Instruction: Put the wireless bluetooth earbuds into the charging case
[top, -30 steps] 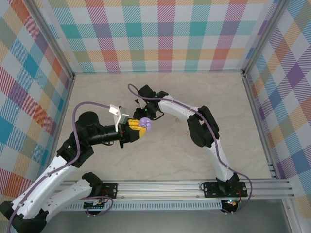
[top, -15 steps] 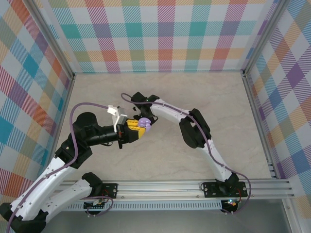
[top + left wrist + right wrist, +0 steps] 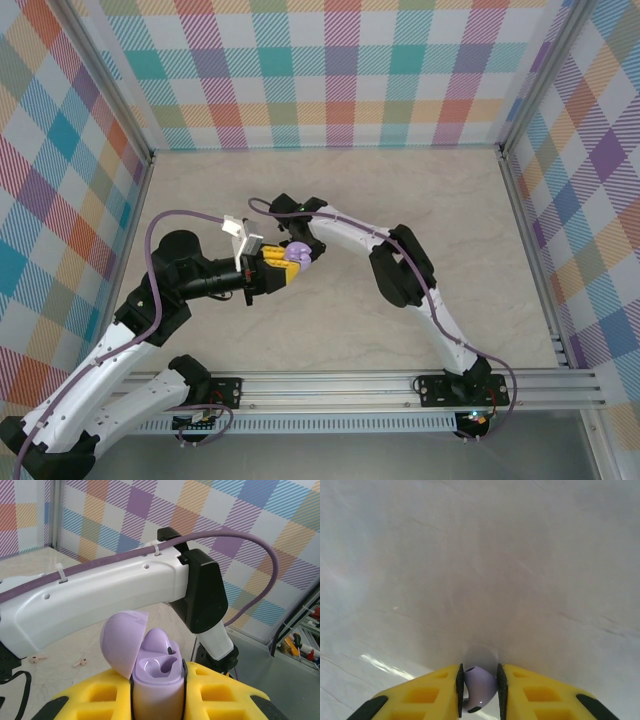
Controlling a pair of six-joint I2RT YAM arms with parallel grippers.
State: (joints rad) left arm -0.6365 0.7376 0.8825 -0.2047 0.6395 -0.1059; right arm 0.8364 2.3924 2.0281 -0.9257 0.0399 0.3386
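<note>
- Between my left claw's (image 3: 157,702) fingers sits the case (image 3: 155,680), clamped, lid open, with what looks like a seated bud (image 3: 161,642) inside.
- My right claw (image 3: 479,672) pinches a purple bud (image 3: 480,687) at its tips.
- Over the last second the right claw swung leftward and down, and it is still moving.
- I judge it is down at the table top, well below the empty slot.
- Beyond my left claw, two pink buds (image 3: 37,657) lie loose on the table (image 3: 30,575).

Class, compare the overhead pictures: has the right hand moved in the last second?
Yes. The right hand, gripping an earbud, shifted left and now hangs well below the case in the left hand.
</note>
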